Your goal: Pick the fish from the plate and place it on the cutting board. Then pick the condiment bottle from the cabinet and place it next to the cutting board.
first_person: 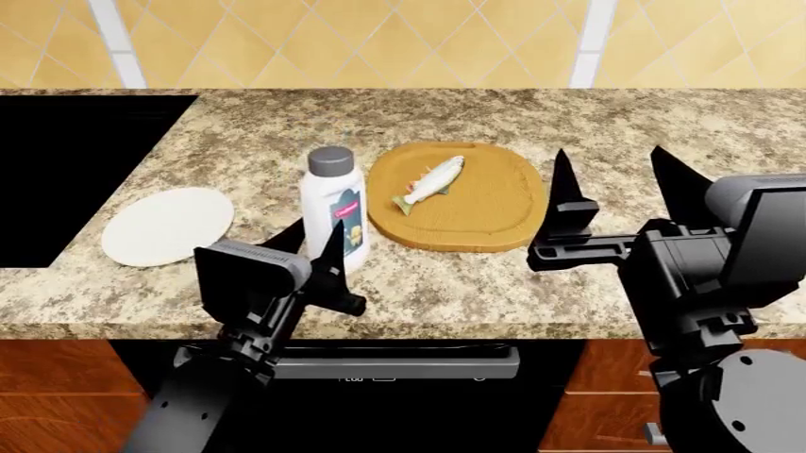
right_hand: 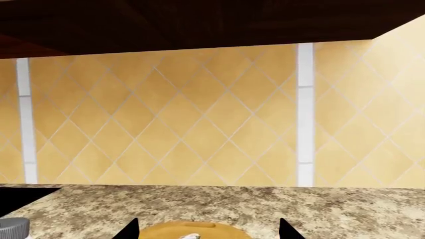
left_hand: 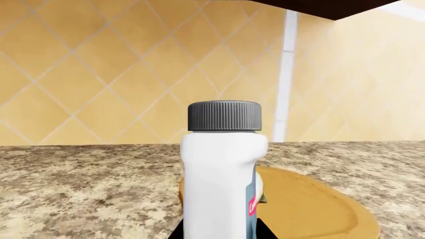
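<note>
The fish (first_person: 429,183) lies on the cutting board (first_person: 497,209) mid-counter. My left gripper (first_person: 323,247) grips the condiment bottle (first_person: 334,209), upright beside the board's left edge. I judge release comes next. My right gripper (first_person: 613,196) hangs wide open.

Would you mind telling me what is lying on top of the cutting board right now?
Only the fish lies on the cutting board, diagonally across its middle. The condiment bottle stands on the counter beside it, hiding a little of the board's edge.

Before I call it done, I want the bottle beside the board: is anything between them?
Nothing visible. The bottle stands upright on the counter just left of the board, within the left pincer.
</note>
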